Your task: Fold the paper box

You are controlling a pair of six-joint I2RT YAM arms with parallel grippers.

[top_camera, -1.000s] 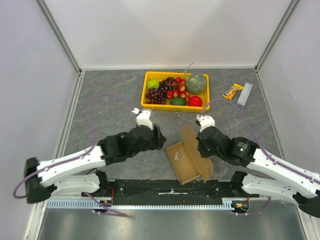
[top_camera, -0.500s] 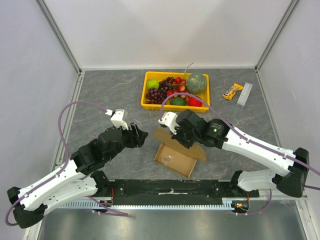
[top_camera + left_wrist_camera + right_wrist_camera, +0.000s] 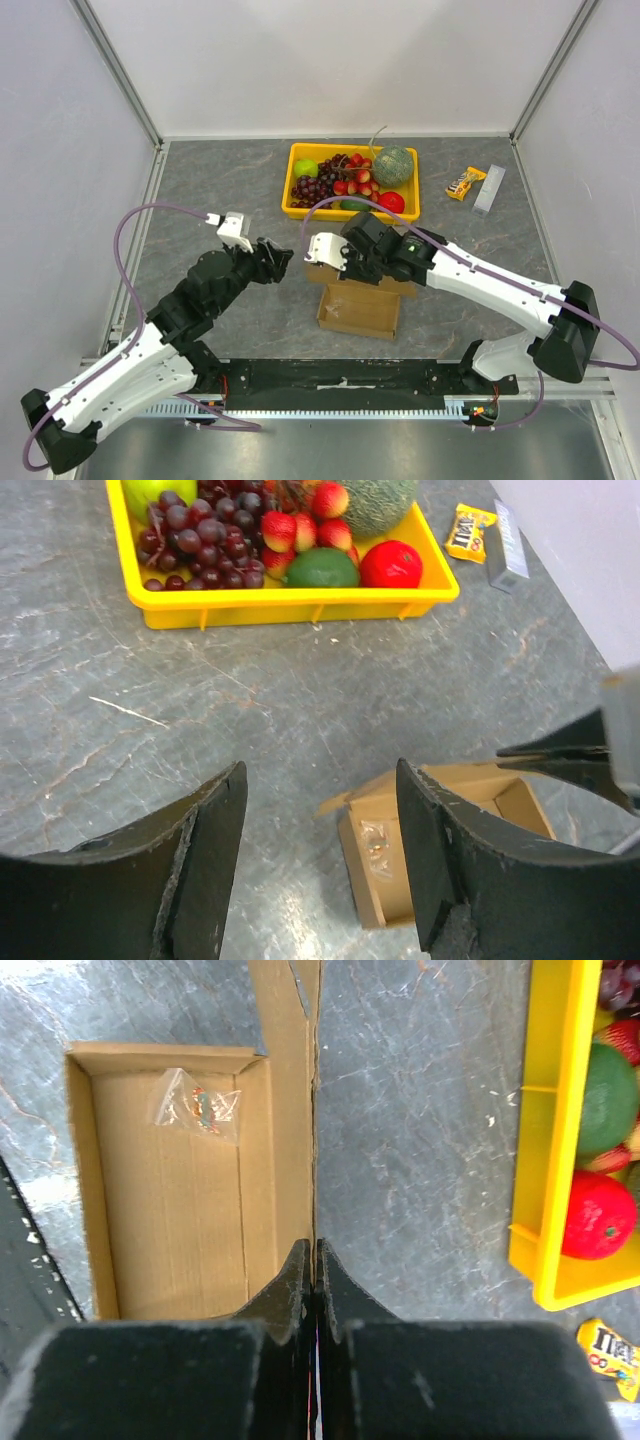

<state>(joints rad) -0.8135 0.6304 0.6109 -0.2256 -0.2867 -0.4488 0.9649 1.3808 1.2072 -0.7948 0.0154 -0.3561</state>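
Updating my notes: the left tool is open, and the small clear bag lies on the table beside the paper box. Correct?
Not quite. The small clear bag lies inside the paper box, on its floor, not on the table beside it; the right wrist view shows this. The left tool is indeed open.

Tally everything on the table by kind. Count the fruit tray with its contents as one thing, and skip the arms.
Paper box: 1
Yellow fruit tray: 1
Snack packets: 2, a yellow candy packet and a silver bar
Small plastic bag, inside the box: 1
Total: 5
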